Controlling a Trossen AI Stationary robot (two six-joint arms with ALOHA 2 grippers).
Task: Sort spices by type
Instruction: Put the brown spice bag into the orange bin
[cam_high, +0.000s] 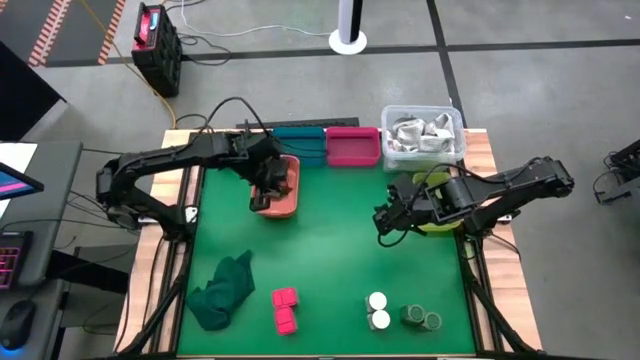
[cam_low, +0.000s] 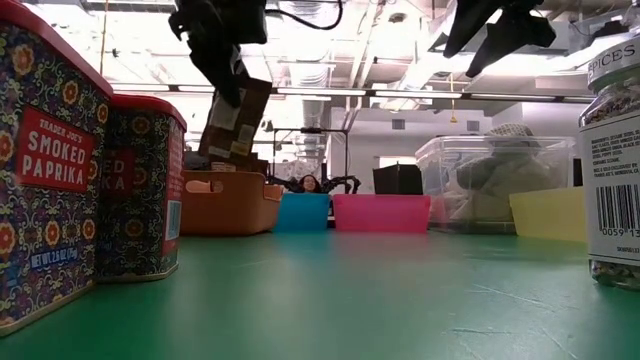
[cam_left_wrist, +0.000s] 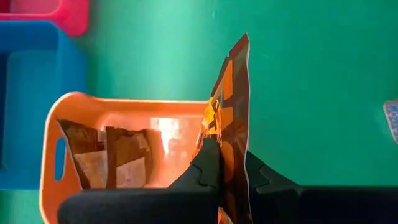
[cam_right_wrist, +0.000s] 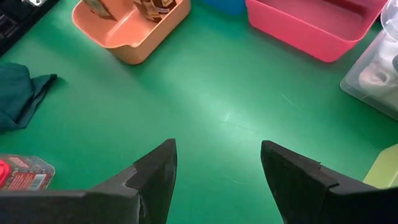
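Note:
My left gripper (cam_high: 270, 185) hangs over the orange bin (cam_high: 283, 203), shut on a reddish-brown spice packet (cam_low: 236, 118). Two more such packets (cam_left_wrist: 112, 163) stand inside that bin. My right gripper (cam_right_wrist: 217, 168) hovers open above bare green mat near the yellow bin (cam_high: 437, 226), with nothing between its fingers. Near the front edge stand two magenta boxes (cam_high: 285, 310), two white-topped jars (cam_high: 378, 311) and two greenish jars (cam_high: 422, 318). My left gripper pinches the packet's upper end (cam_left_wrist: 225, 149) between its two fingers (cam_left_wrist: 208, 163), one on each flat face. The fingers come from above, slanting down. The packet hangs tilted below them, lifted clear, with its lower end (cam_low: 222, 150) just above the orange bin's rim.
A blue bin (cam_high: 300, 146), a pink bin (cam_high: 352, 148) and a clear tub of crumpled grey-white cloths line the far edge. A dark green cloth (cam_high: 225, 290) lies at the front left. Open mat lies in the middle.

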